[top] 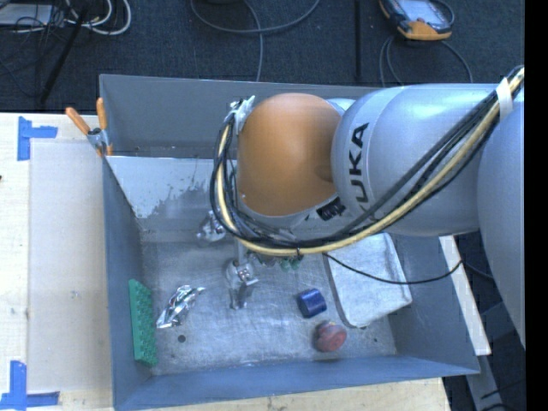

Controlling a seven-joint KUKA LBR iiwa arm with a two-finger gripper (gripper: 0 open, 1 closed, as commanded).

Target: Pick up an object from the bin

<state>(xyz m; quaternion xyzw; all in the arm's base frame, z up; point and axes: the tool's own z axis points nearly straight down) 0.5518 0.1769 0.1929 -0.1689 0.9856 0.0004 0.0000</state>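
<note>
Nothing is seen held by the gripper point(242, 286), which is set low over bare floor near the middle of the grey bin point(163, 118); how far it is opened cannot be told. Nearest things: a crumpled silver wrapper point(177, 306) just to its view-left, and a small blue block point(311, 301) to its view-right, both clear of it. Past the block, toward the near wall, a reddish-brown ball point(330, 337) is noted; a white cloth point(374, 282) is spread further right. A green ridged strip point(141, 324) is laid by the left wall, well apart
</note>
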